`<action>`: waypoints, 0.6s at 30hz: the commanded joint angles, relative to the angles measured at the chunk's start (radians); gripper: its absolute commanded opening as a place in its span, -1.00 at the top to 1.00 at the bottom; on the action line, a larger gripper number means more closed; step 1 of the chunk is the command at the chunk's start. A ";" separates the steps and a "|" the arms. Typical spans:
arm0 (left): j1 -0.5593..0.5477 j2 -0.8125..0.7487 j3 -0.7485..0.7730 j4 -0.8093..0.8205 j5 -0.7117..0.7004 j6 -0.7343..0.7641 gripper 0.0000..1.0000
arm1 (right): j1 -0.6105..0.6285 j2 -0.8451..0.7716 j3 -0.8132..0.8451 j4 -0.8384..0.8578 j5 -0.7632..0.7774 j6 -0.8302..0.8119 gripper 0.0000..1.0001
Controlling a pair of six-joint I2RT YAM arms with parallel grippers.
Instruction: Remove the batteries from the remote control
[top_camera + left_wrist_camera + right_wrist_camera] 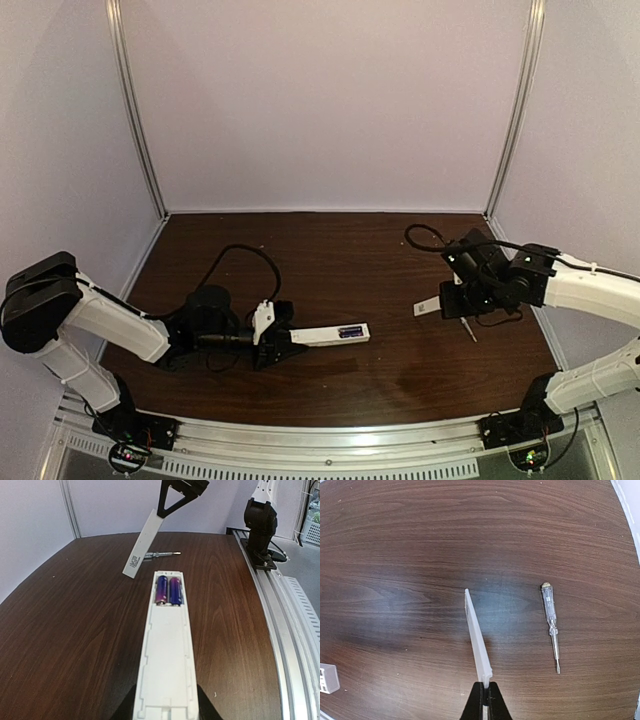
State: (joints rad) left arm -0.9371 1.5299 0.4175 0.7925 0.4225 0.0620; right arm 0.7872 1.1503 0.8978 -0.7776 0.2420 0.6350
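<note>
The white remote control (330,334) lies left of the table's middle, its open bay facing up. My left gripper (285,340) is shut on its near end; in the left wrist view the dark fingers flank the remote (167,660) at the bottom, gripper (166,707). Two blue-purple batteries (168,590) sit side by side in the bay at the far end, also seen from above (350,331). My right gripper (484,697) is shut on the thin white cover strip (476,635), held tilted above the table at right (427,307). The remote's end shows at the right wrist view's lower left (327,677).
A clear-handled screwdriver (551,622) lies on the table just right of the cover strip, also seen from above (468,328). Black cables loop behind the left arm (250,255). The right arm's base (261,525) and a metal rail (295,630) line the table's near edge.
</note>
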 commanded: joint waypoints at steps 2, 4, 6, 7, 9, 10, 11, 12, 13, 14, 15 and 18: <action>-0.006 0.008 0.017 0.071 -0.010 0.007 1.00 | 0.016 0.039 0.034 -0.030 0.048 -0.016 1.00; -0.005 0.009 0.017 0.071 -0.010 0.009 1.00 | 0.021 0.051 0.036 -0.022 0.026 -0.020 1.00; -0.006 0.012 0.018 0.071 -0.010 0.009 1.00 | 0.028 0.062 0.035 -0.006 -0.005 -0.024 1.00; -0.006 0.012 0.018 0.072 -0.010 0.008 1.00 | 0.031 0.067 0.034 0.000 -0.019 -0.026 1.00; -0.006 0.012 0.018 0.071 -0.010 0.009 1.00 | 0.041 0.082 0.036 0.001 -0.035 -0.025 0.96; -0.006 0.010 0.017 0.070 -0.009 0.009 1.00 | 0.046 0.089 0.036 -0.002 -0.037 -0.024 0.93; -0.006 0.009 0.017 0.072 -0.008 0.010 1.00 | 0.052 0.094 0.036 -0.005 -0.041 -0.021 0.89; -0.006 0.010 0.016 0.072 -0.010 0.010 1.00 | 0.056 0.100 0.035 -0.007 -0.045 -0.020 0.85; -0.005 0.012 0.016 0.073 -0.010 0.010 1.00 | 0.061 0.104 0.032 -0.006 -0.052 -0.016 0.80; -0.006 0.013 0.017 0.073 -0.010 0.010 1.00 | 0.064 0.107 0.029 -0.002 -0.057 -0.014 0.76; -0.006 0.014 0.018 0.074 -0.011 0.010 1.00 | 0.067 0.110 0.026 -0.001 -0.065 -0.013 0.71; -0.006 0.014 0.019 0.072 -0.011 0.010 1.00 | 0.072 0.111 0.023 0.005 -0.083 -0.007 0.58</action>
State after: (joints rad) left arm -0.9371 1.5333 0.4175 0.7929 0.4213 0.0624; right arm 0.8478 1.2587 0.9173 -0.7704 0.1917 0.6270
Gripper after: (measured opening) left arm 0.309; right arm 0.174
